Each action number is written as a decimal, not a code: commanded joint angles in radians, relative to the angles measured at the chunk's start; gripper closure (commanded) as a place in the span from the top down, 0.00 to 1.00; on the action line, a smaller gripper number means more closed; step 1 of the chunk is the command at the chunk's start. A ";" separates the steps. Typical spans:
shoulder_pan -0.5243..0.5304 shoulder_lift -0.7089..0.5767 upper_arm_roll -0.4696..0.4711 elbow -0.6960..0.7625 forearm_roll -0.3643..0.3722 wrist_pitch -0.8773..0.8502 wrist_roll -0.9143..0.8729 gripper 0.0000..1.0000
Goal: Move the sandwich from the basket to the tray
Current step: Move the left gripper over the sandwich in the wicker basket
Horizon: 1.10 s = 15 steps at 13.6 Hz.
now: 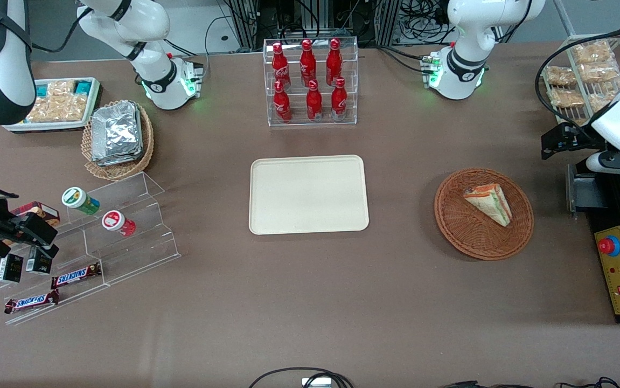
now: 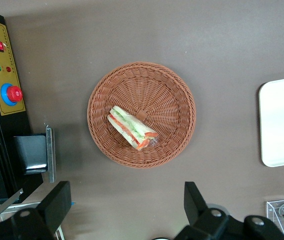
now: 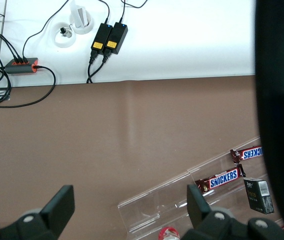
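Observation:
The sandwich (image 1: 490,202) is a clear-wrapped triangular wedge lying on its side in the round reddish-brown wicker basket (image 1: 452,215). The cream tray (image 1: 308,194) sits at the table's middle with nothing on it, beside the basket toward the parked arm's end. My gripper (image 1: 551,144) hangs high over the table's working-arm end, apart from the basket. In the left wrist view the sandwich (image 2: 132,129) lies in the basket (image 2: 169,97), the tray's edge (image 2: 282,120) shows, and my gripper (image 2: 126,205) stands open with only bare table between its fingers.
A black control box with a red button (image 1: 619,269) lines the working arm's end of the table. A clear rack of red bottles (image 1: 311,81) stands farther from the camera than the tray. A wire snack rack (image 1: 584,75), a foil-pack basket (image 1: 118,134) and an acrylic candy stand (image 1: 99,237) are also out.

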 commanded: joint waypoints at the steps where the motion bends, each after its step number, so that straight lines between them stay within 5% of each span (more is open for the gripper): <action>1: -0.002 0.019 0.003 0.034 0.004 -0.018 0.005 1.00; 7: 0.003 0.045 0.007 -0.016 0.009 0.013 -0.080 1.00; 15: 0.003 -0.016 0.006 -0.352 0.009 0.335 -0.402 1.00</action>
